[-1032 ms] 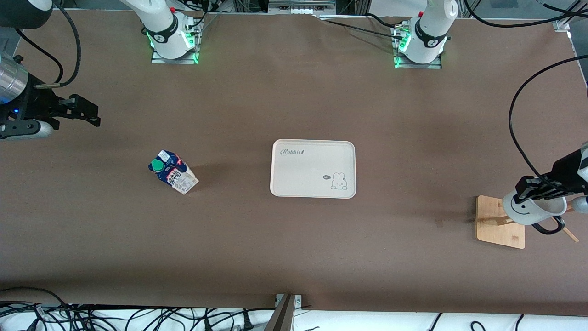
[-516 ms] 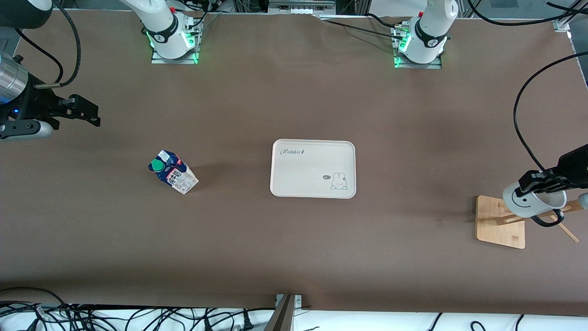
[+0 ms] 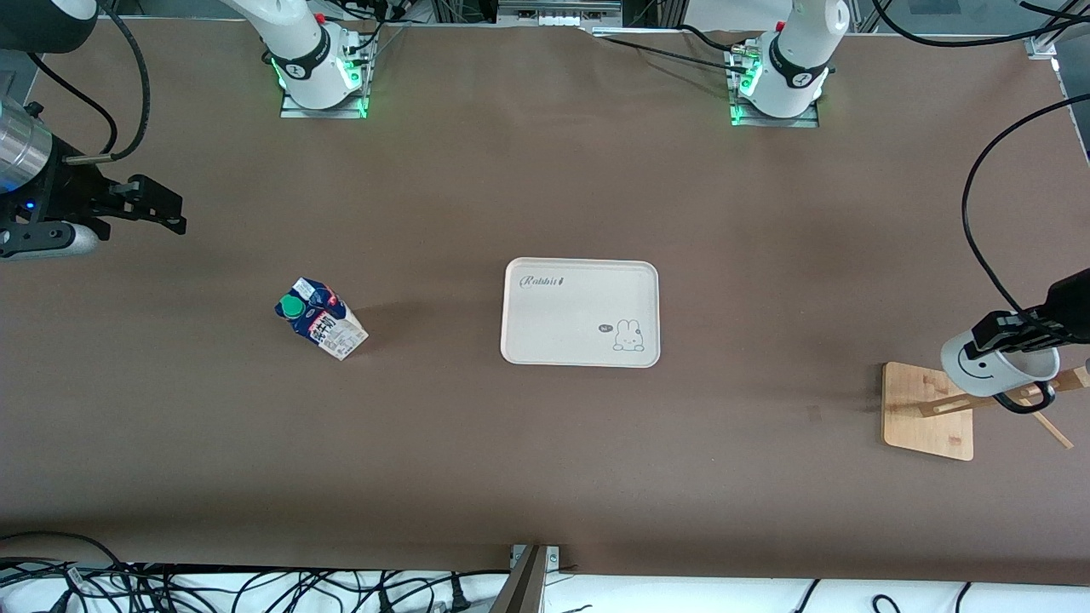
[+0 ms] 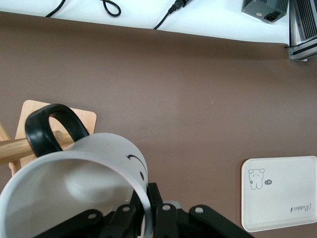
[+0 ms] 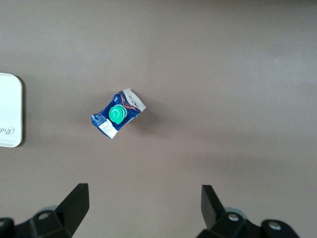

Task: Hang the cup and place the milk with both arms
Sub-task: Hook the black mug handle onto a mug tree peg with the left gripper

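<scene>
Here left gripper pinches cup rim.

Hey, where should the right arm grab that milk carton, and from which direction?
Grip the milk across its white lower sides, coming straight down from above. It stands upright on the table with its green cap up, and the open right end effector hangs above the table near it, so the flat sides probably suit the fingers best.

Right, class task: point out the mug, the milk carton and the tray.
mug (image 3: 988, 373): front view, on its white side by the smiley face.
milk carton (image 3: 328, 328): front view, on its printed side.
tray (image 3: 579, 294): front view, on bare surface.
</scene>
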`<state>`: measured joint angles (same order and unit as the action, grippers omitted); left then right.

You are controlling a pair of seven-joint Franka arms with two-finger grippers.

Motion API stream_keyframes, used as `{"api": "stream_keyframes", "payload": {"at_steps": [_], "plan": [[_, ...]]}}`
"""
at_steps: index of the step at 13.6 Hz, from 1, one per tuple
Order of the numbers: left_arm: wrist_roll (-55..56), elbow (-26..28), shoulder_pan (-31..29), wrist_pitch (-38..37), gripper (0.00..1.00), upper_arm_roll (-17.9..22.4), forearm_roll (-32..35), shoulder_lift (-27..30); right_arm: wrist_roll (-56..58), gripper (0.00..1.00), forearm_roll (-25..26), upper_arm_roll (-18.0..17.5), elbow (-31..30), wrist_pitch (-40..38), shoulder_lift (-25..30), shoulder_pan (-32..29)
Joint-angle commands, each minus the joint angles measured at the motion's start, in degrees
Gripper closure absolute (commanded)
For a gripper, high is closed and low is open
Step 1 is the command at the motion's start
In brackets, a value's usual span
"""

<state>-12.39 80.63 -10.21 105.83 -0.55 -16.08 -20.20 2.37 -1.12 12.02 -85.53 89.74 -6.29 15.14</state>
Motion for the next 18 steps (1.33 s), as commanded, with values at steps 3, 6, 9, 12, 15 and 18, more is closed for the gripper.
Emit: {"api": "stream_keyframes", "payload": {"at_steps": [3, 6, 9, 12, 15, 18], "plan": [[-3.59, 2.43, -2.62, -0.63, 1.0, -0.85, -1.49, 1.92, -0.7, 0.0, -0.02, -0.07, 0.19, 0.0, 0.31, 0.06], [-8.6, 2.34, -3.68, -0.45, 1.0, -0.85, -1.49, 1.3, -0.7, 0.0, -0.02, -0.07, 0.19, 0.08, 0.23, 0.06], [-12.56, 1.99, -4.47, -0.37, 0.54, -0.76, -1.49, 0.51, -0.61, 0.0, -0.02, -0.07, 0.19, 0.17, 0.23, 0.06], [-12.92, 1.9, -4.82, -0.54, 0.0, -0.68, -1.41, 1.12, -0.61, 0.0, -0.02, -0.07, 0.19, 0.17, 0.23, 0.06], [-12.13, 1.64, -4.82, -3.95, 0.0, -0.41, -0.44, 3.05, -0.61, 0.0, -0.02, 0.02, 0.19, 0.17, 0.23, 0.06], [-10.56, 1.64, -4.3, -7.39, 0.0, -1.46, 5.07, 6.48, -0.61, 0.0, -0.02, 0.02, 0.19, 0.17, 0.23, 0.06]]}}
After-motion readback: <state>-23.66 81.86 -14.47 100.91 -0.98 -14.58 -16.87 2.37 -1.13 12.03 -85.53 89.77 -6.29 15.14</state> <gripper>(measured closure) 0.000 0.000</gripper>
